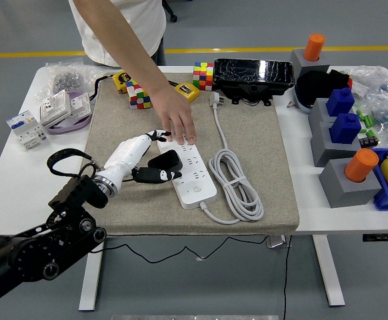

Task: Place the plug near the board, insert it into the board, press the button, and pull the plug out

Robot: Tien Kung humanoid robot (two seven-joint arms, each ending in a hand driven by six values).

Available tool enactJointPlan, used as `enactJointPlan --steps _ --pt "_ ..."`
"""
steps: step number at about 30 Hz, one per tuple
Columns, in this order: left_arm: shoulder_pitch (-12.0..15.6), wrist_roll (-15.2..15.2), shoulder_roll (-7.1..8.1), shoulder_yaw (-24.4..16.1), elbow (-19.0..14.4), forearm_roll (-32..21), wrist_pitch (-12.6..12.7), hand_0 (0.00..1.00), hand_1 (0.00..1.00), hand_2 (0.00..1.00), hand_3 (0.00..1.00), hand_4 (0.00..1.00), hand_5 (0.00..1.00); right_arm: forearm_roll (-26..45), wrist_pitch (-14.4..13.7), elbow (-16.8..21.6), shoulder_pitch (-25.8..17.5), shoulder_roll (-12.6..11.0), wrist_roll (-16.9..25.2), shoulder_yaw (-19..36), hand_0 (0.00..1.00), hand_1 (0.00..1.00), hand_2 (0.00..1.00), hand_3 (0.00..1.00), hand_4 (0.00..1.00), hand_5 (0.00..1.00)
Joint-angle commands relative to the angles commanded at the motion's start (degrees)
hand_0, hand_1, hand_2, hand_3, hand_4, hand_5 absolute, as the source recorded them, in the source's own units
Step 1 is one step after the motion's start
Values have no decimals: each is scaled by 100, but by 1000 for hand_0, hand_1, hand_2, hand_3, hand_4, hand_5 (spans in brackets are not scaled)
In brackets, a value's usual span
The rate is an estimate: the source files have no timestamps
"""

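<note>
A white power strip [194, 177] lies on the beige mat [261, 140], its white cable [237, 183] coiled to its right and ending in a white plug [215, 99] at the back. My left hand [159, 167] is just left of the strip, its fingers spread open around a black plug [165, 160] that sits in the strip at its left edge. A person's hand [179, 123] reaches from the far side and presses on the strip's far end. The strip's button [196, 189] shows near its front end.
Colourful cubes [139, 95] and a black box [253, 73] stand at the mat's back. Grey blocks with orange cylinders [361, 165] and blue blocks [345, 127] crowd the right. White switch parts [61, 107] lie at the left. A black cord [64, 160] loops by my wrist.
</note>
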Motion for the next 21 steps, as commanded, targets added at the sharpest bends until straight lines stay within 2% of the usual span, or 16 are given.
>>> enactJointPlan --steps 2,3,8,9,14,15,21 --pt "-14 -13 -29 26 87 4 17 700 710 693 781 984 318 0 0 -4 -6 -3 0 -9 538 625 613 551 889 415" --pt "-21 -34 -39 40 124 7 16 440 527 544 593 809 122 3 0 -6 -9 -3 -1 -14 538 625 613 551 889 415" --pt "-20 -152 -95 91 268 -28 116 440 527 544 593 809 122 4 -1 -4 -26 -4 0 -24 538 625 613 551 889 415" --pt "-21 -182 -108 97 290 -25 157 334 424 490 546 647 15 5 -1 -5 -29 -4 0 -28 538 626 613 551 889 415" --pt "-46 -223 -148 104 323 44 288 334 424 490 546 647 15 5 -3 -4 -31 4 2 -9 538 626 613 551 889 415" --pt "-49 -225 -153 104 328 57 304 303 397 468 539 597 2 5 -3 -4 -32 6 2 -7 538 626 613 551 890 415" --pt "-29 -317 -169 63 346 36 375 293 383 450 531 583 2 2 -1 -2 -37 25 2 21 538 625 614 551 890 415"
